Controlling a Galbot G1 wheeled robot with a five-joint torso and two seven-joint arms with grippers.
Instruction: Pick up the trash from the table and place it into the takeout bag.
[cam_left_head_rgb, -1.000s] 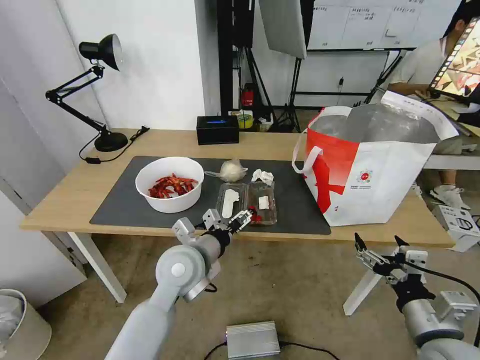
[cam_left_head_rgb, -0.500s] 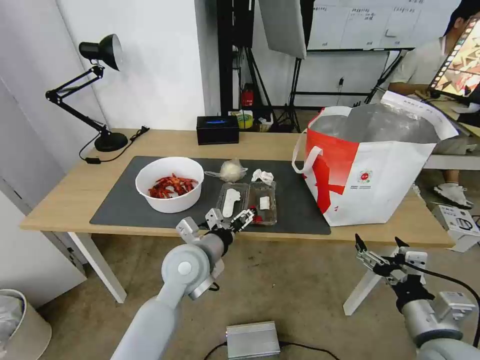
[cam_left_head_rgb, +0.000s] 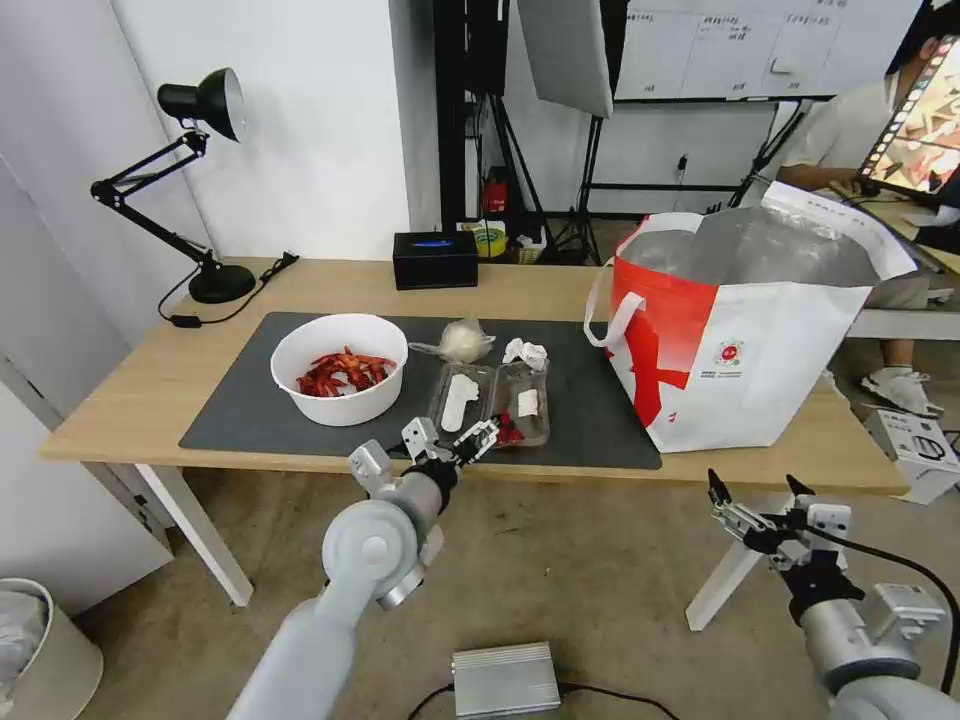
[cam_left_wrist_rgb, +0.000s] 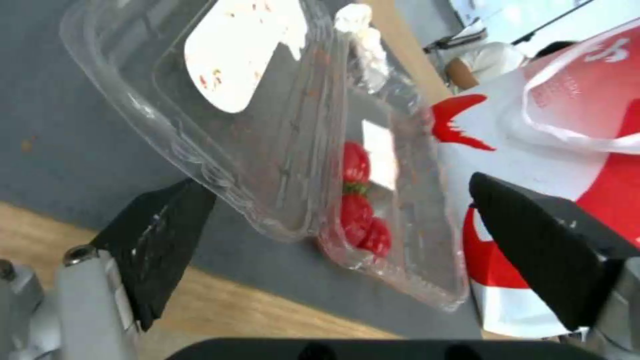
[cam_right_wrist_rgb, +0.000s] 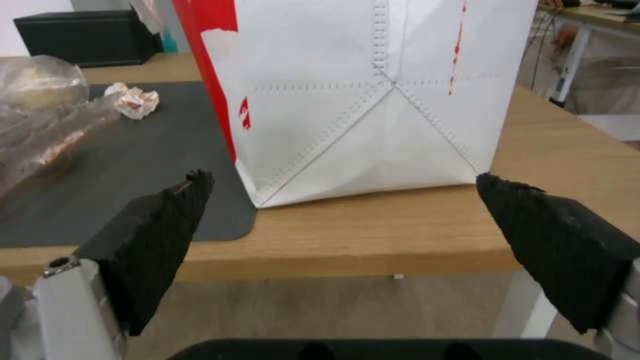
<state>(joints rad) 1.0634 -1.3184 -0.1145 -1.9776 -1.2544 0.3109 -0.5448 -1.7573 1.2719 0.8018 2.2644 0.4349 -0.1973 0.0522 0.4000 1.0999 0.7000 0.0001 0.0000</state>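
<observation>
- Trash on the table (cam_left_head_rgb: 150, 390) is all unpicked: four pieces lie on the dark grey mat (cam_left_head_rgb: 240, 420), none in the takeout bag (cam_left_head_rgb: 745, 350).
- Right gripper (cam_left_head_rgb: 760, 503) hangs a little above table-top height, in front of the table's near edge, before the bag. Jaws wide apart, nothing between them. Reads as parked, kept out of the working arm's path.
- Left gripper (cam_left_head_rgb: 452, 440) sits at the near edge of the mat, fingers spread wide, holding nothing. In the left wrist view the clear plastic clamshell box (cam_left_wrist_rgb: 293, 145) lies between and beyond the two black pads (cam_left_wrist_rgb: 160, 235), not touching either. Judgement: spread is set to straddle the box's near rim.
- Clamshell lies open and flat, red scraps and a white slip inside; thin walls likely flex under a pinch.
- White bowl of crayfish shells (cam_left_head_rgb: 340, 368) stands just left of the box, apart from it.
- Knotted clear bag (cam_left_head_rgb: 458, 341) and crumpled tissue (cam_left_head_rgb: 526, 352) lie just behind the box.
- Takeout bag stands upright at the mat's right end, mouth open, foil lining showing; open top suits dropping items in from above.
</observation>
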